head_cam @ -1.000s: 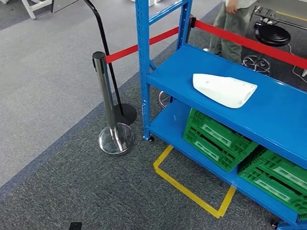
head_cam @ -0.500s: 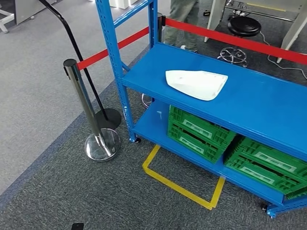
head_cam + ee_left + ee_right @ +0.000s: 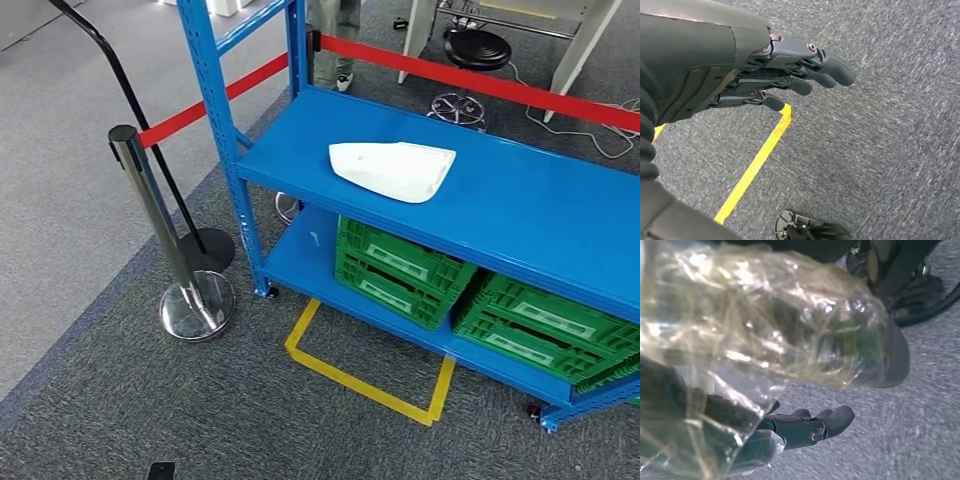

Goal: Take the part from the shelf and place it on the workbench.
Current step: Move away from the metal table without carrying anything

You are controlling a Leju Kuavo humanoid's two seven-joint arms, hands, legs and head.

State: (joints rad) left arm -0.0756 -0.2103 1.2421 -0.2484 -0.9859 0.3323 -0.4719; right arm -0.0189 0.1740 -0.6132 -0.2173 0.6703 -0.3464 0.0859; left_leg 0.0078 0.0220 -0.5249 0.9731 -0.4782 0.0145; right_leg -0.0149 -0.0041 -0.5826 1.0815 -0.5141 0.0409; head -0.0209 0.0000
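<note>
Part: white moulded part (image 3: 392,169) lies flat on the upper board of the blue shelf (image 3: 521,215), nearer that board's left end, touched by nothing.
Shelf: blue metal frame with an upright post at its left front corner; the lower board carries two stacks of green crates.
Left stack: stack of green crates (image 3: 400,272) sits under the part, on the lower board.
Right stack: second stack of green crates (image 3: 547,330) stands just beside the first, further right on the same board.
Left hand: left hand (image 3: 791,75) hangs over grey carpet, its fingers (image 3: 836,70) stretched out straight and lying close side by side, holding nothing.
Right hand: right hand (image 3: 806,427) also hangs over the carpet, dark fingers extended and empty; crinkled clear plastic wrap (image 3: 764,325) covers the arm behind it.
Floor: grey carpet with a yellow tape outline (image 3: 362,380) marked in front of the shelf.
Barrier: chrome stanchion (image 3: 170,245) stands left of the shelf on a round base, with a red belt (image 3: 219,100) running from its top past the shelf post.
Background: black stool (image 3: 472,55) behind the shelf; a person's legs (image 3: 332,40) stand beyond the far left post.
</note>
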